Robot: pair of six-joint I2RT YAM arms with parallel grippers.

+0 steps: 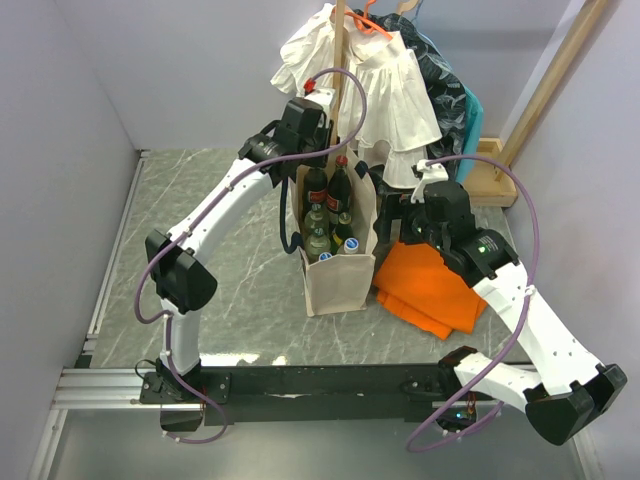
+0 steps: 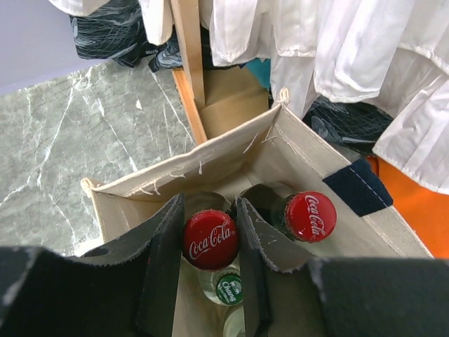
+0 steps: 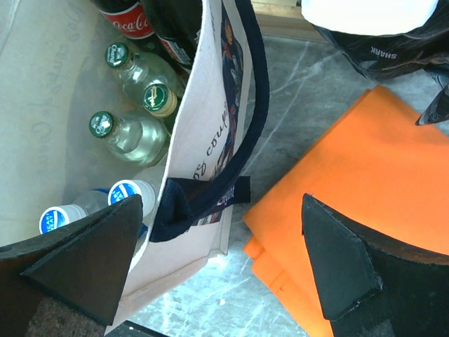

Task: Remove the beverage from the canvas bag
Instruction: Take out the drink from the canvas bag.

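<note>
The beverage (image 2: 210, 240), a red-capped Coca-Cola bottle, stands at the far end inside the canvas bag (image 2: 203, 160). The left jaws are closed tight on its cap from both sides (a second red-capped cola bottle (image 2: 310, 215) stands just beside it, untouched). The right jaws hang wide open and empty over the bag's right wall, one side by the blue-and-white-capped bottles (image 3: 133, 133) inside, the other above the orange cloth (image 3: 365, 182) lying on the table (image 1: 220, 290) just right of the bag.
</note>
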